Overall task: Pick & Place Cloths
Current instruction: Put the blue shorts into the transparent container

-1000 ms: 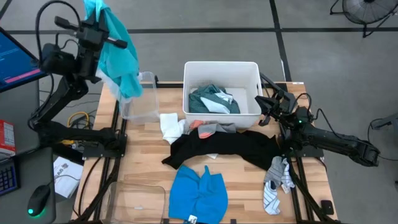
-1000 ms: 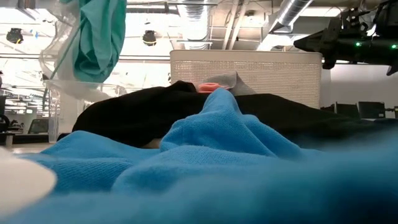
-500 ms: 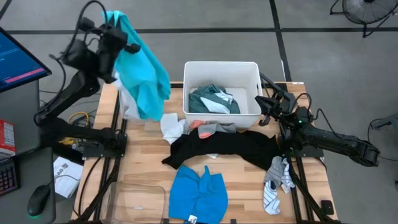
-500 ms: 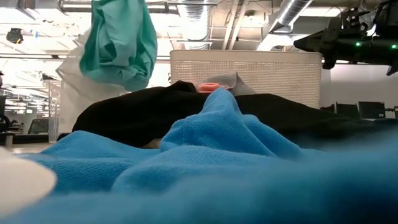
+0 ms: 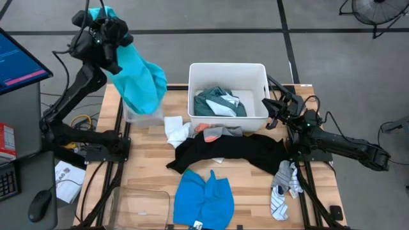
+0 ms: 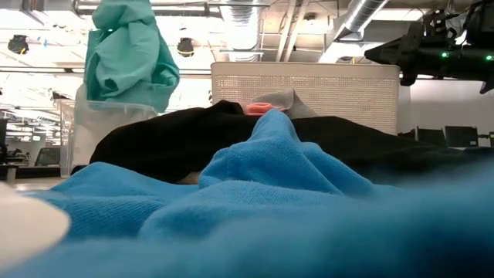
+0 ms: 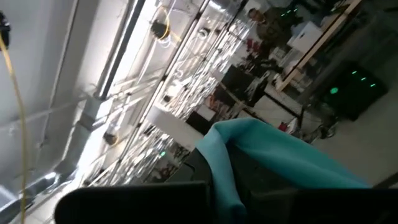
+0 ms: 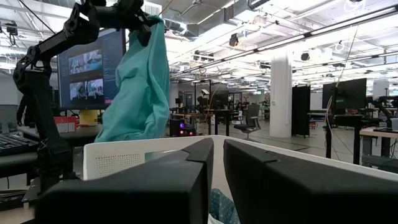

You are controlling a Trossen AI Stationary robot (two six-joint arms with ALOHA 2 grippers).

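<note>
Turquoise fabric, soft and loosely bunched, hangs in folds from the left claw (image 5: 105, 29), which is raised over the bench's far left corner and pinched onto the turquoise garment (image 5: 137, 80). The cloth's lower end droops over a clear plastic bin (image 5: 142, 114) with thin glassy walls standing on the pale wooden bench (image 5: 150, 163). Another clear bin (image 5: 142, 204) sits at the near left edge.

Just right of the first bin lies a crumpled white cloth (image 5: 176, 131). Near the bench's front edge a bright blue garment (image 5: 204, 199) is spread out, with a knitted, terry-like surface in the low view. Across the middle stretches a long black garment (image 5: 227, 153), matte and wrinkled, with a small orange-pink piece and a grey sock (image 5: 220, 131) at its far edge.

Behind them stands a white rectangular tub (image 5: 228, 70) with rigid smooth walls; a dark teal-green garment (image 5: 217, 103) is heaped inside with a bit of white.

Further right, the right claw (image 5: 273, 107) is held well above the table beside the tub's right wall, its two dark fingers close together with only a narrow slit between them, holding nothing. Near it, at the right edge, lie limp grey and striped socks (image 5: 284, 186).
</note>
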